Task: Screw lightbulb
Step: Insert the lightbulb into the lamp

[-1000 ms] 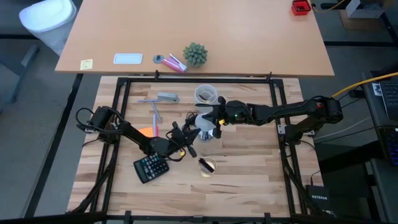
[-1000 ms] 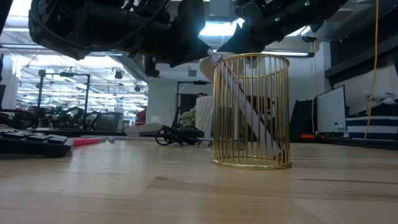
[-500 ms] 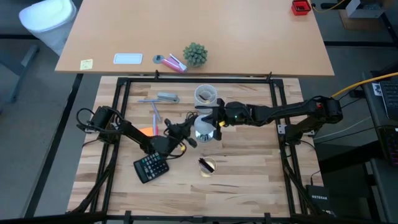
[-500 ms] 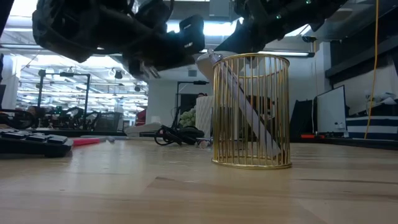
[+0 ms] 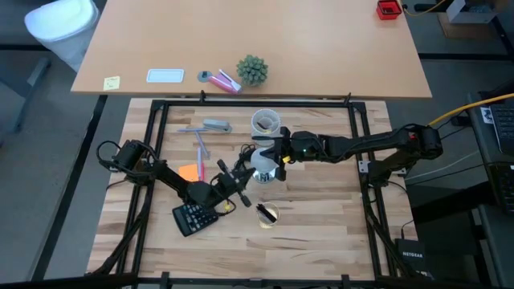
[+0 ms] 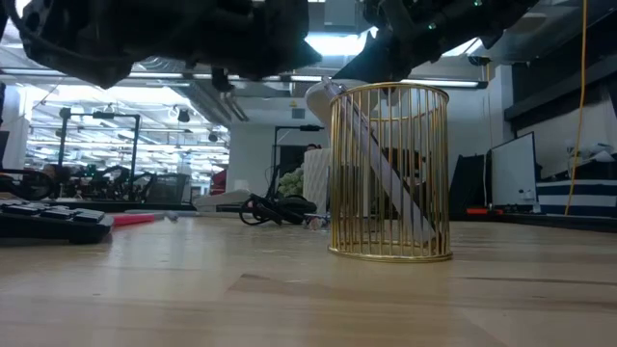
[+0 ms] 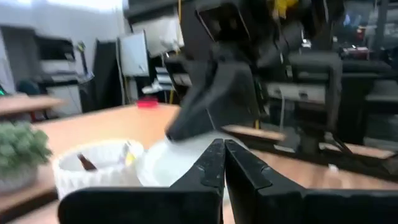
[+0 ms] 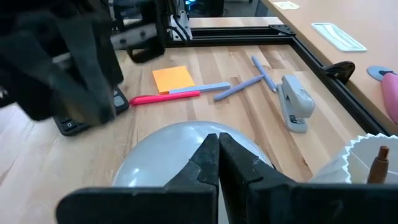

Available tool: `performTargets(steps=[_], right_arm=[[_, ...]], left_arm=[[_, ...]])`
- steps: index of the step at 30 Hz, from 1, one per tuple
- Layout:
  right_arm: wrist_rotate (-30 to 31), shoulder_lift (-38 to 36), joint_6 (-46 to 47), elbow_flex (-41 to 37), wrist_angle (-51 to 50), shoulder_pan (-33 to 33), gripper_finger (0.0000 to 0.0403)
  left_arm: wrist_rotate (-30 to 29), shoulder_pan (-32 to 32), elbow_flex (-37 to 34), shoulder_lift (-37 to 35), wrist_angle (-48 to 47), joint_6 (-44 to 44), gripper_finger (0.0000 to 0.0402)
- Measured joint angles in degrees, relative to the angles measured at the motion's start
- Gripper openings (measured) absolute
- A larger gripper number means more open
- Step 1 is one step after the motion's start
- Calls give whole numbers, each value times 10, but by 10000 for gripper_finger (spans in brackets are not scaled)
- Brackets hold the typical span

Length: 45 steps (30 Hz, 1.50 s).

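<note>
- The wooden table [image 5: 321,233] carries everything. The landmark here is the gold wire pen holder [image 5: 267,213], near the middle of the front half.
- The right arm [image 5: 361,146] reaches in from the right side and ends just behind the pen holder. The left arm [image 5: 161,172] comes in from the left and ends behind and left of it.
- A black calculator [image 5: 195,217] lies flat to the left of the pen holder, right under the left arm's wrist.
- A pale cup [image 5: 265,122] sits well behind the pen holder, near the back rail.
- A white-shaded lamp sits between the cup and the pen holder. Its rounded white top and part of its silver base show, so it looks to be standing upright.
- The right gripper [image 8: 217,140] hangs right over that dome, fingers pressed together and pinching nothing.
- The left gripper [image 7: 222,146] is just off to the lamp's left, pointing at it, fingers also pressed together and empty.
- Judgement: the right arm is nearer, already on the lamp's axis. It'd probably need to spread its fingers and come straight down before any twisting.
</note>
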Motion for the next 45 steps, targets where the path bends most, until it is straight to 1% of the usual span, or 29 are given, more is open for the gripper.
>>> performTargets(steps=[2,5,8,13,16,20,23,27,29,36,41,43,45], right_arm=[[0,0,0,0,0,0,5],[0,0,0,0,0,0,5],[1,0,0,0,1,0,5],[1,0,0,0,1,0,5],[3,0,0,0,1,0,5],[8,0,0,0,1,-1,5],[8,0,0,0,1,-1,5],[2,0,0,0,1,-1,5],[-3,0,0,0,1,0,5],[-3,0,0,0,1,0,5],[0,0,0,0,1,0,5],[0,0,0,0,1,0,5],[0,0,0,0,1,0,5]], left_arm=[[20,3,0,0,-37,-44,3],[66,9,0,0,-79,-100,3],[99,17,0,0,-104,-135,3],[104,27,0,0,-131,-157,3],[84,30,0,0,-132,-157,3],[37,28,0,0,-131,-145,3],[-18,21,0,0,-132,-143,3],[-120,18,0,0,-132,-130,3],[-147,23,0,0,-131,-125,3],[-154,28,0,0,-126,-113,3],[-181,4,0,0,-107,-65,3],[-178,-6,0,0,-78,-40,3],[-152,-13,0,0,-60,-25,3]])
